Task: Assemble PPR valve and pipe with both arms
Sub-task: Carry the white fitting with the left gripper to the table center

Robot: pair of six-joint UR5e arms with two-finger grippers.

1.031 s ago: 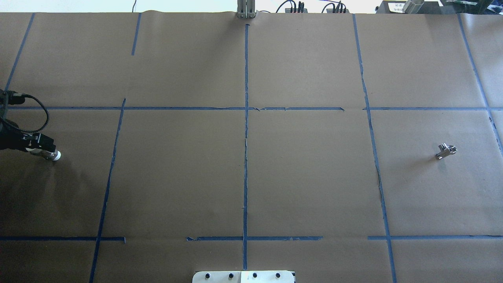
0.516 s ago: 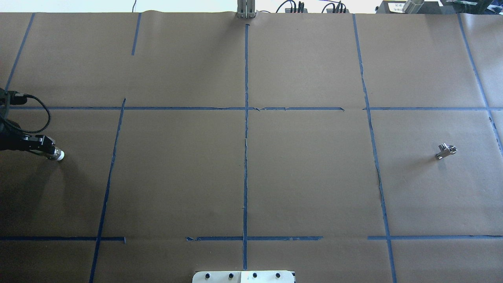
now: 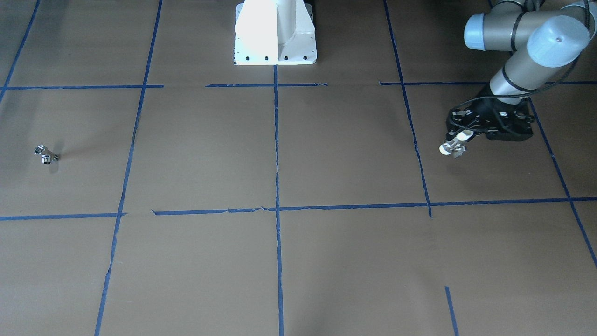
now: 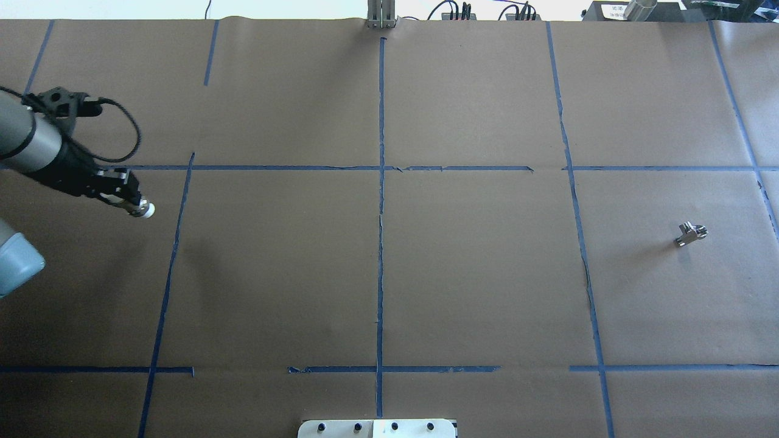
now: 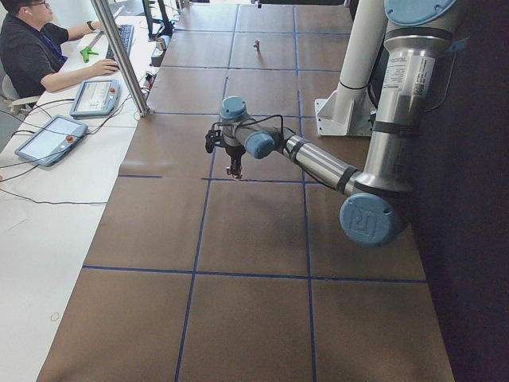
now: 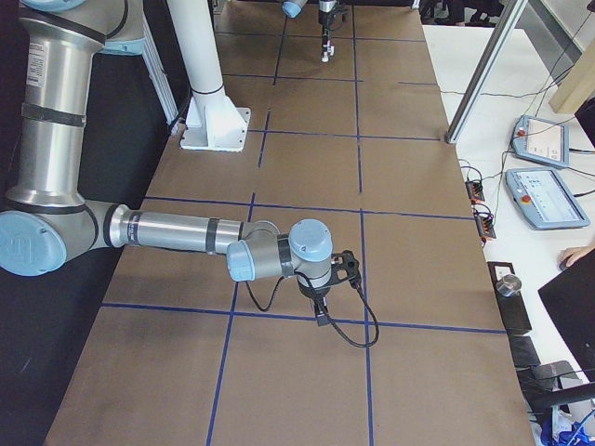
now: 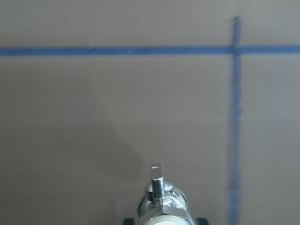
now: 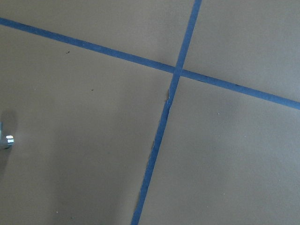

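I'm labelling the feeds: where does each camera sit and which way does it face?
Front: across table, facing the base; left arm shows.
Overhead: behind robot, looking down; left tool holds valve.
Left side: along table; left arm near.
Right side: along table; right arm near.
Left wrist: down over valve.
Right wrist: down at table.
Front and overhead share the pipe.

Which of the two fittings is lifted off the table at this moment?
The PPR valve, white-ended with a metal band: the left end effector grips it above the table. The chrome pipe lies alone on it, untouched.
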